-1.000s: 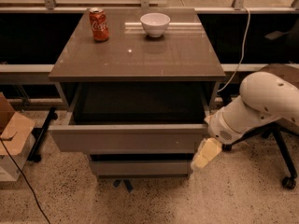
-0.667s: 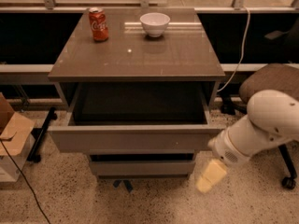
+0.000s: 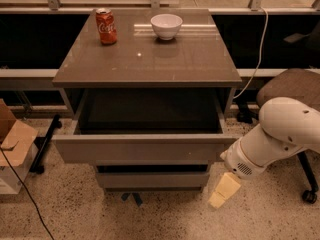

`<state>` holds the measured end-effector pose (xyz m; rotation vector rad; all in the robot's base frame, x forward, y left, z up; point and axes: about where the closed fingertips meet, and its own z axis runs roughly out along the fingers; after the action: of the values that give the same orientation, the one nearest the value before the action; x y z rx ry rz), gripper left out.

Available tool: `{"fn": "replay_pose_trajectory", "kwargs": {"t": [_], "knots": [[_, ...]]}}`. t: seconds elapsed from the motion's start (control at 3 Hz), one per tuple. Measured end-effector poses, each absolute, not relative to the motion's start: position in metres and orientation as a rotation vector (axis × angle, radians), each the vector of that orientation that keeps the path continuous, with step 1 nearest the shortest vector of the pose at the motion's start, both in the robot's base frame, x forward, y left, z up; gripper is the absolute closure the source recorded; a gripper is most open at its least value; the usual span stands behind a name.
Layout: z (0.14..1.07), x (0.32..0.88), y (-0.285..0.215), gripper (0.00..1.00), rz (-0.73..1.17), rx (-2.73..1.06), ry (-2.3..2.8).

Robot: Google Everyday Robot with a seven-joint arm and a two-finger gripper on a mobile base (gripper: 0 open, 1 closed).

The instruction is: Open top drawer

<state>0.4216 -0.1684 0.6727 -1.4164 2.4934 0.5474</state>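
Observation:
The top drawer point(image 3: 142, 149) of the grey-taupe cabinet stands pulled out, its flat handleless front towards me and its deep box dark and empty. A narrower lower drawer point(image 3: 152, 180) sits beneath it, shut. My gripper point(image 3: 223, 190) hangs off the white arm point(image 3: 277, 136) at the lower right, below and to the right of the drawer's front corner, apart from it, with its yellowish fingertips pointing down at the floor. It holds nothing.
A red cola can point(image 3: 106, 26) and a white bowl point(image 3: 166, 26) stand on the cabinet top point(image 3: 145, 59). A cardboard box point(image 3: 14, 146) sits on the floor at left. An office chair point(image 3: 292, 91) stands at right behind my arm. A cable point(image 3: 257, 54) hangs at right.
My gripper has moved away from the drawer's right front corner, towards me at about the same height. The drawer stays pulled out.

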Motion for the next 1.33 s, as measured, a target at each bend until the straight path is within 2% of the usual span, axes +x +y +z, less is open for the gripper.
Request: {"fn": "replay_pose_trajectory", "kwargs": {"t": [0.67,1.33], "knots": [[0.695,0.395,-0.172,0.00,0.462,-1.438,2.473],[0.732,0.436,-0.159,0.00,0.336,-1.553,2.317]]}}
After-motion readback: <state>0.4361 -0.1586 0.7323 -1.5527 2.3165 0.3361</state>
